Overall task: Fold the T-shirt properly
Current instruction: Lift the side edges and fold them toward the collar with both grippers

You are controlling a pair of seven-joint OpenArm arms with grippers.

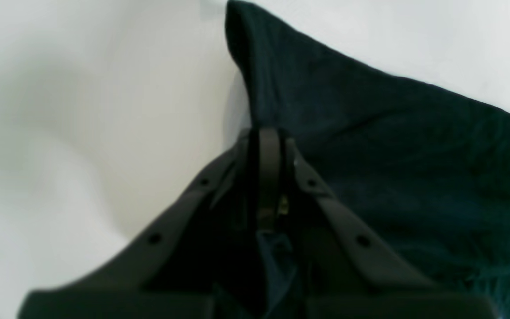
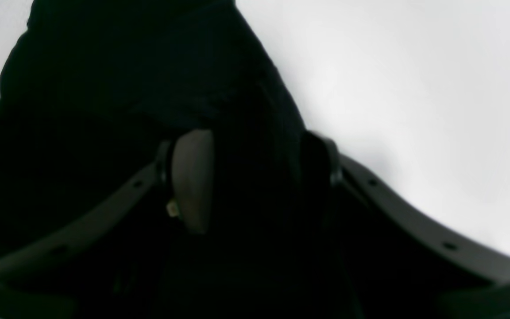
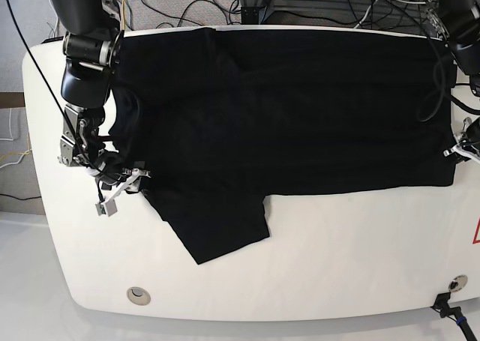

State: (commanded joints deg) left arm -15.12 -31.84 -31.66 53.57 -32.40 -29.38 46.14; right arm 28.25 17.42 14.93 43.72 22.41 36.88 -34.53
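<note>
Spread flat across the white worktop (image 3: 315, 281), the limp, light T-shirt (image 3: 300, 109) looked best gripped at its edges, where the left fingers (image 1: 267, 146) pinched cloth and the right fingers (image 2: 193, 177), seemingly parted, straddled a fold.

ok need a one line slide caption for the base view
Large black fabric T-shirt spread plain side up across the white table, with the right gripper and left gripper at opposite edges.
</note>
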